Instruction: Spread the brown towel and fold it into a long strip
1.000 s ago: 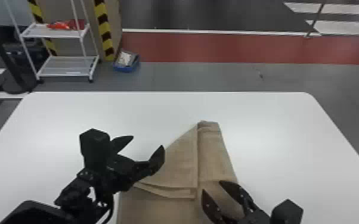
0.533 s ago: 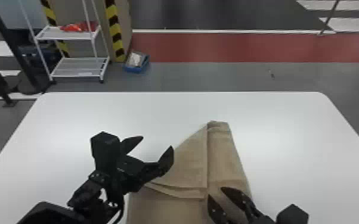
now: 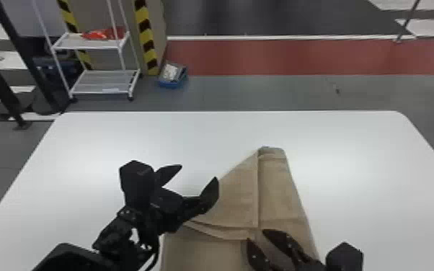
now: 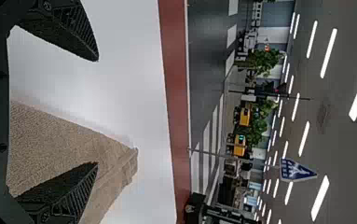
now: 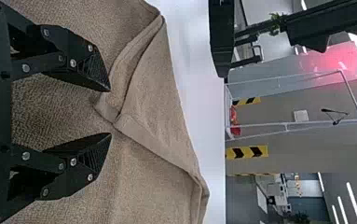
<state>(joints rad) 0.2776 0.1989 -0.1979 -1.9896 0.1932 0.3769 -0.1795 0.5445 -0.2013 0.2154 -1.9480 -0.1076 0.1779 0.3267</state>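
A: Head view, operator. Your towel (image 3: 234, 205) lies on the table (image 3: 371, 180), a little right of its middle, narrow end short of the far edge. One lengthwise crease (image 3: 257, 191), layered edges (image 3: 223, 234) slanting across nearer you. How far along?

B: Partway, I'd judge. You have some folding in; no long strip yet. Left gripper (image 3: 199, 173) by the towel's left side, fingers apart; right gripper (image 3: 256, 235) over its nearer part, fingers apart too.

A: Left wrist view?

B: Your fingers are wide apart, nothing clamped: one over towel, one over table. The towel narrows toward the table's far edge, so its sides don't run parallel. That end probably needs spreading or squaring.

A: Right wrist view?

B: Fingers parted over towel, nothing clamped; contact, can't tell. Layers meet at an angle just beyond the tips. Left for you, likely: straighten those layers, fold lengthwise, smooth flat.
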